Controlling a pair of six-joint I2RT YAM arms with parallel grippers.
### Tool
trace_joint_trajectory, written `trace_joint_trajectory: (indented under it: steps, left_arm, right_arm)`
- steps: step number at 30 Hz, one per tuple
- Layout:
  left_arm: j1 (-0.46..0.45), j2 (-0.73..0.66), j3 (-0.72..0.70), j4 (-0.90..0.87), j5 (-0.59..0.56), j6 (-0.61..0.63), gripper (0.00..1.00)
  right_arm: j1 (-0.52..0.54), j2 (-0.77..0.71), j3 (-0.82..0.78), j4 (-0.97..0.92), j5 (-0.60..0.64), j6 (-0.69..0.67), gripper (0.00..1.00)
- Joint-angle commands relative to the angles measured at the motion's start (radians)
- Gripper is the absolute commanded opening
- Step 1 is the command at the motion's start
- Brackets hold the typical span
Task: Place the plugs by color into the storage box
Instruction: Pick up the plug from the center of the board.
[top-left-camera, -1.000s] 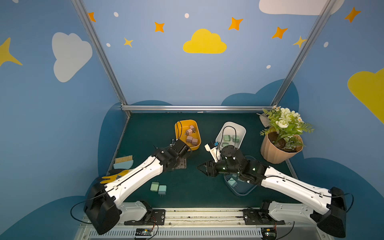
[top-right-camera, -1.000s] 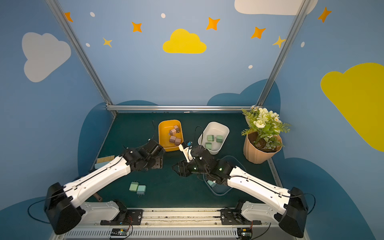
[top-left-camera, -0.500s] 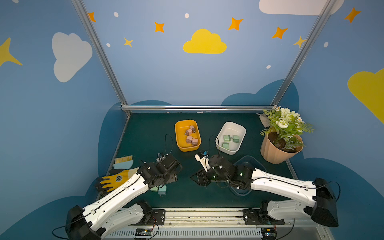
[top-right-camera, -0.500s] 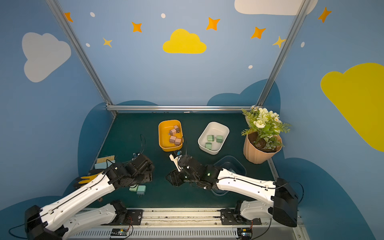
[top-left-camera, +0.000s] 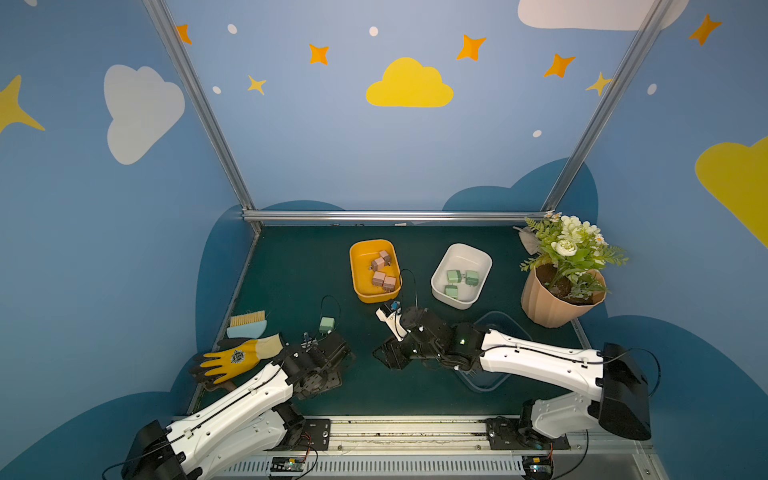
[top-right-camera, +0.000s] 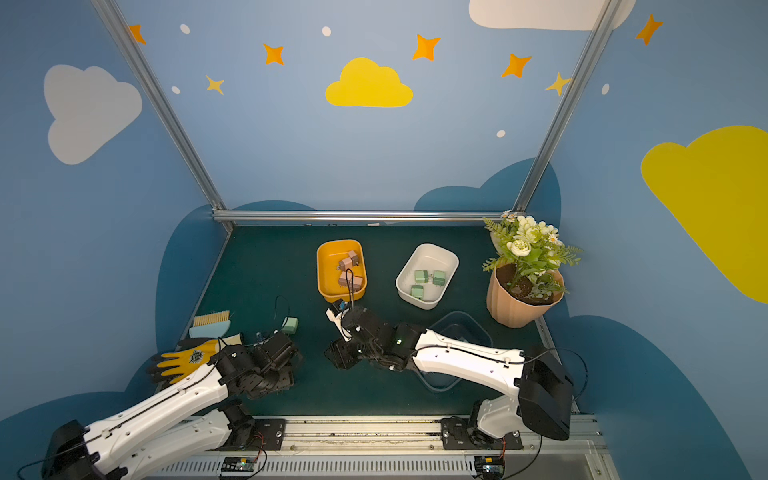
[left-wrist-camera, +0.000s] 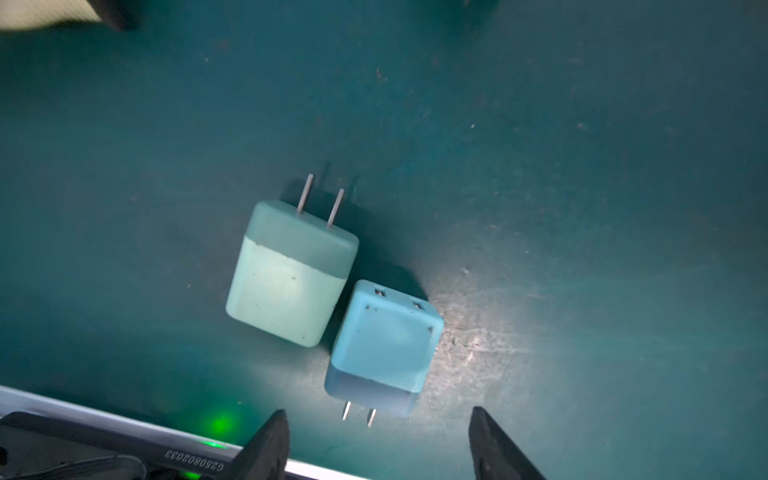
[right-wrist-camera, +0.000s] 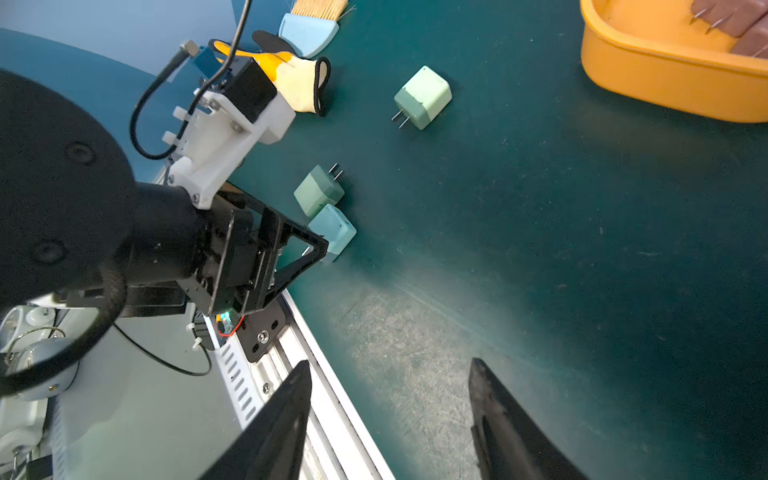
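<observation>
The two plugs lying at the near left of the green table (top-left-camera: 291, 270) are touching each other, and that could make trouble. One is the teal plug (left-wrist-camera: 384, 336) and the other is a pale green plug (left-wrist-camera: 286, 278). If the left gripper (left-wrist-camera: 376, 415) comes down on the teal one, a finger could bump the green one and push it away, or catch both at once. Then a plug might land in the wrong box. The plugs are smooth with round corners, so the teal one might also slip or turn when squeezed. Both lie close to the near edge of the table, so a finger could hit the metal rail there. The left gripper's jaws stand partly apart with nothing held between them. The teal plug's metal prongs point at the gap, and it is hard to tell if anything touches. The right gripper (right-wrist-camera: 391, 365) also has its jaws apart and holds nothing. It hangs over bare table in the middle, near the front. Another green plug (top-left-camera: 327, 324) lies alone a little farther back. The yellow box (top-left-camera: 353, 266) holds pink plugs (top-left-camera: 380, 270), and the white box (top-left-camera: 488, 266) to its right holds green plugs (top-left-camera: 457, 278). A clear box (top-left-camera: 498, 320) sits partly under the right arm.
</observation>
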Motion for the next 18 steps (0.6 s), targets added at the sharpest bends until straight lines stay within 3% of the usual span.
trace_joint_trajectory:
  steps: [1, 18]
  left_arm:
    - [-0.003, 0.016, -0.021, 0.050, 0.019, -0.018, 0.68]
    - [-0.001, 0.082, -0.050, 0.090, 0.010, 0.048, 0.62]
  right_arm:
    - [-0.017, 0.003, 0.055, -0.025, -0.003, -0.037, 0.61]
    - [-0.055, -0.048, -0.021, 0.021, -0.005, -0.021, 0.62]
